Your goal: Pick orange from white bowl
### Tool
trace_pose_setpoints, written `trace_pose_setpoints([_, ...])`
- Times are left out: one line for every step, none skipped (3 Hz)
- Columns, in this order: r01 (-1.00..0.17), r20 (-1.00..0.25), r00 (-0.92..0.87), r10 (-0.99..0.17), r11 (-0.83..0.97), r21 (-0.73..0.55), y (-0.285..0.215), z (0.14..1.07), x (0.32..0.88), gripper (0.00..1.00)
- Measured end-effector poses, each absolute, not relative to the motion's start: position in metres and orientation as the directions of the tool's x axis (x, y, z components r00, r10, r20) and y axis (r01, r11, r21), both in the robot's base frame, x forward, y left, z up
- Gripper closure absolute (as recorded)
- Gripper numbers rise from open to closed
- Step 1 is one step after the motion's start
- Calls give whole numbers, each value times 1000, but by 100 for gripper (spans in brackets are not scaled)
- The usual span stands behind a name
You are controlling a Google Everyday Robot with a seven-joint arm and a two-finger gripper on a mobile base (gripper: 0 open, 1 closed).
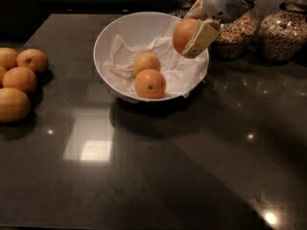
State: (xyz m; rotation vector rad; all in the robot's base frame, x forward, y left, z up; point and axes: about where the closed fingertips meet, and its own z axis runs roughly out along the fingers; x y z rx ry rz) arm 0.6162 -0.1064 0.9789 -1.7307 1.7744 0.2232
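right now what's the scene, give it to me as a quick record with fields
hand: shut on the orange, above the right rim of the white bowl
orange: in the air, clear of the paper lining
also in bowl: two oranges on crumpled paper
counter: dark and glossy, loose oranges grouped at its left edge
behind bowl: jars with grainy filling
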Motion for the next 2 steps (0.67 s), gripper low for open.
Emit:
trace_pose_setpoints([-942,-569,149,-809,59,-330,-86,995,599,100])
trace_pose_setpoints([-942,-571,153,-807,55,-330,-84,995,599,100])
